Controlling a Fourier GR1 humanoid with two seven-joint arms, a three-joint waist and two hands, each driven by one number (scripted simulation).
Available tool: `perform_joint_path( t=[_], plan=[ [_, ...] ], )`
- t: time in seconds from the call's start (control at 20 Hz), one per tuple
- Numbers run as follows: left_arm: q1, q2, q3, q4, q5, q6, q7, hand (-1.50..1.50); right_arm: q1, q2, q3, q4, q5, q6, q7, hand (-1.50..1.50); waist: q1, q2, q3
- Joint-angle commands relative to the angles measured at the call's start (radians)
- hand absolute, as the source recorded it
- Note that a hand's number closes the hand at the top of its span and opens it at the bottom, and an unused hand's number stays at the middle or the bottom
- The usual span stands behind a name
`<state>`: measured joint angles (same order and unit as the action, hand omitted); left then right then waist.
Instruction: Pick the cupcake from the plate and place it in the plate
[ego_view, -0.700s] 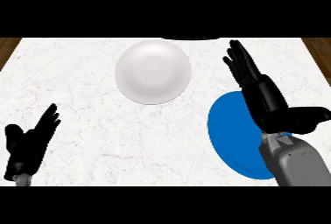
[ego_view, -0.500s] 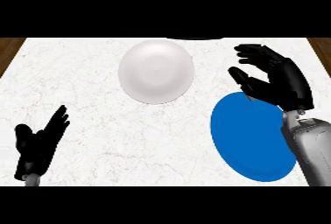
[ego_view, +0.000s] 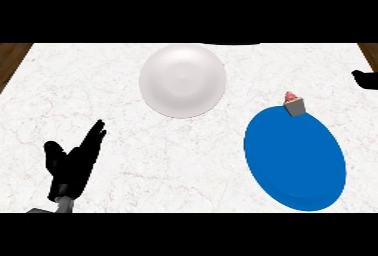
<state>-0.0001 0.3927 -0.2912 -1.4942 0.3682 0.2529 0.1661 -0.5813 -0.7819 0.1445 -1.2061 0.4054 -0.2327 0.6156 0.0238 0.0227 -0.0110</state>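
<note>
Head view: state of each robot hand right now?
Left robot hand: open, fingers straight, holding nothing, at the lower left.
Right robot hand: only a sliver shows at the right edge; cannot tell.

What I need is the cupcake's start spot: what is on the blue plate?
Only a small cupcake sits on the blue plate, at its far edge. No hand covers the plate, so nothing is hidden.

No legible text, label, brand or number, apparently not even on the cupcake.
</note>
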Motion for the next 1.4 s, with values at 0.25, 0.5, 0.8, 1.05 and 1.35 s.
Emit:
perform_joint_path(
  t=[0.25, 0.5, 0.8, 1.05, 1.35],
  plan=[
    [-0.032, -0.1, -0.049, 0.077, -0.04, 0.005, -0.004, 0.0, -0.34, 0.039, 0.088, 0.213, 0.169, 0.246, 0.24, -1.5, -0.001, -0.018, 0.01],
    [-0.045, -0.098, -0.039, 0.094, -0.038, 0.004, 0.006, 0.0, -0.427, 0.136, 0.146, 0.309, 0.085, 0.572, 0.412, -1.5, 0.009, -0.016, 0.007],
    [-0.08, -0.1, -0.026, 0.063, -0.037, 0.01, 0.043, 0.0, -0.573, 0.237, 0.152, 0.515, 0.074, 0.736, 0.505, -1.5, 0.017, -0.015, 0.009],
    [-0.069, -0.133, -0.034, 0.106, -0.041, -0.002, 0.011, 0.0, -0.628, 0.345, 0.164, 0.658, 0.1, 0.731, 0.561, -1.5, 0.009, -0.013, 0.009],
    [-0.024, -0.108, -0.012, 0.093, -0.044, -0.034, -0.013, 0.0, -0.597, 0.414, 0.183, 0.809, 0.172, 0.635, 0.491, -1.5, 0.005, -0.015, 0.01]
  ],
)
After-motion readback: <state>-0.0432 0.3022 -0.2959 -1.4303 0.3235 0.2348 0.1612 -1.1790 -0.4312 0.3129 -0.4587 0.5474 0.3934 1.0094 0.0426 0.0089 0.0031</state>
